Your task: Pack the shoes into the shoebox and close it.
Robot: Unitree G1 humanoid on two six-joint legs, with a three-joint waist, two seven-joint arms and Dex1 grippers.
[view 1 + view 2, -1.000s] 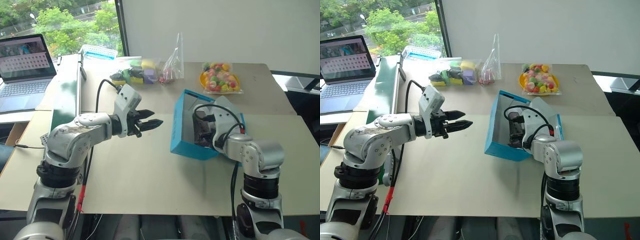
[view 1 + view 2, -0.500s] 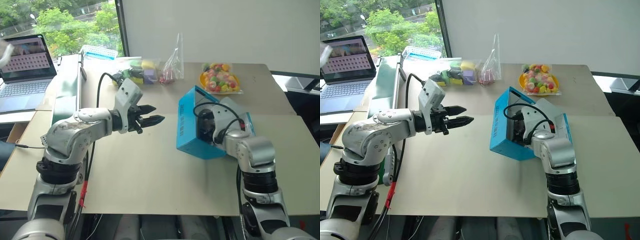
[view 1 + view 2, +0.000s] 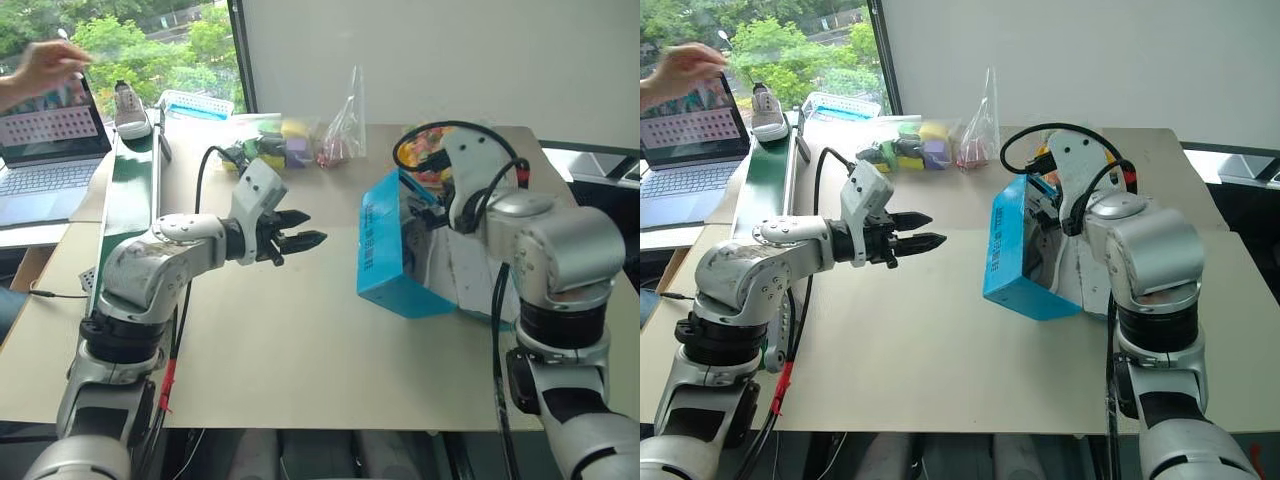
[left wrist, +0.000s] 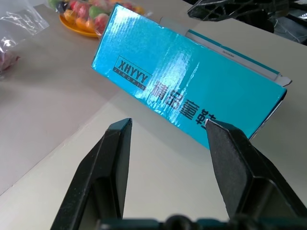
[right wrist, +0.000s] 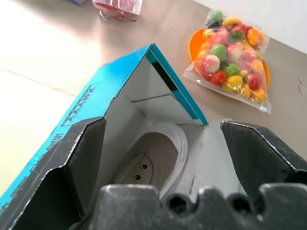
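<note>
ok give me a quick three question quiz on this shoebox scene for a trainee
1. True or false: one grey-taupe sneaker with a white sole already lies inside the turquoise-blue cardboard shoebox.
2. Where is the other grey sneaker? A) on the green strip near the open laptop B) in the left pincer C) beside the bag of coloured balls
3. Fill in: the jaws of the right pincer, above the shoebox's open side, stand ____.

Key: 1 true; 2 A, with a person's hand above it, while the left pincer is open and empty; 3 open.
</note>
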